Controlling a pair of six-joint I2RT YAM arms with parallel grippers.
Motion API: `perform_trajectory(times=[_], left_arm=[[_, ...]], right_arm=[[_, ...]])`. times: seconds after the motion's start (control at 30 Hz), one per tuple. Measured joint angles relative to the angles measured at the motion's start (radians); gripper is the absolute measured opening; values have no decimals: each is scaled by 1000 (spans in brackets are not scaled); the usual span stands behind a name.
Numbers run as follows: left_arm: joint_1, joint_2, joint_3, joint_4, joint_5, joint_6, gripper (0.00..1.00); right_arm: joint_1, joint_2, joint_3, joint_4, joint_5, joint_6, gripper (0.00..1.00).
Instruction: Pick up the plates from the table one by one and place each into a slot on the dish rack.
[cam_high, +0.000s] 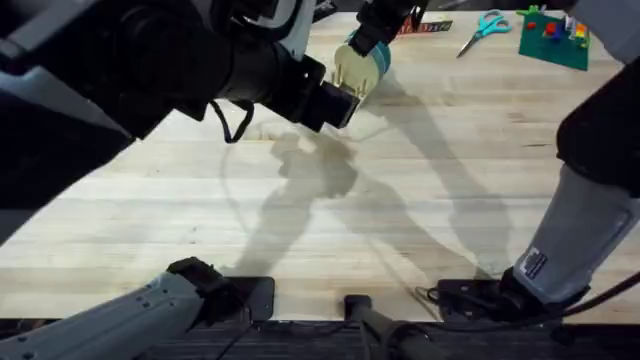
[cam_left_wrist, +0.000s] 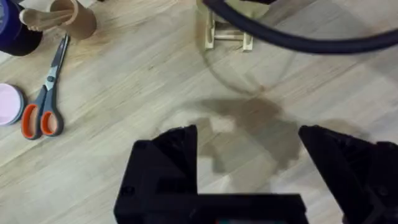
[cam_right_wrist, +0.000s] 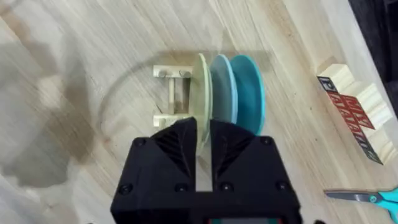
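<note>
The dish rack (cam_right_wrist: 169, 93) stands at the table's far middle with three plates upright in its slots. The cream-yellow plate (cam_right_wrist: 201, 87) is the one nearest the bare pegs, the light blue plate (cam_right_wrist: 221, 87) sits beside it, and a darker teal plate (cam_right_wrist: 250, 93) is on the far side. My right gripper (cam_right_wrist: 204, 134) is shut on the cream-yellow plate's rim; from overhead that gripper (cam_high: 366, 42) is over the plates (cam_high: 355, 70). My left gripper (cam_left_wrist: 249, 140) hangs open over bare table (cam_left_wrist: 124, 74), just short of the rack (cam_left_wrist: 230, 37).
Orange-handled scissors (cam_left_wrist: 43, 99), a pink dish (cam_left_wrist: 9, 103) and a cup of wooden sticks (cam_left_wrist: 68, 18) lie left of the rack. Teal scissors (cam_high: 485, 25), a green brick plate (cam_high: 553, 38) and a printed wooden block (cam_right_wrist: 351, 109) sit at the far right.
</note>
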Motion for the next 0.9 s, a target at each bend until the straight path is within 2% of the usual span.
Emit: perform_trajectory(times=[0.3,0.47,0.63,0.7,0.73,0.77,0.9], left_arm=[[0,0,0,0,0,0,993],[0,0,0,0,0,0,992],[0,0,0,2,0,0,993],[0,0,0,2,0,4,992],[0,-1,0,3,1,7,992],[-1,-3,0,3,1,11,992],[0,-29,1,1,0,11,993]], right_arm=[[0,-13,0,-29,3,9,167],[0,-115,0,-86,27,37,224],[0,-253,5,-199,32,78,535],[0,-294,8,-272,39,85,825],[0,-307,8,-301,42,92,939],[0,-321,8,-330,46,102,981],[0,-351,8,-397,48,156,994]])
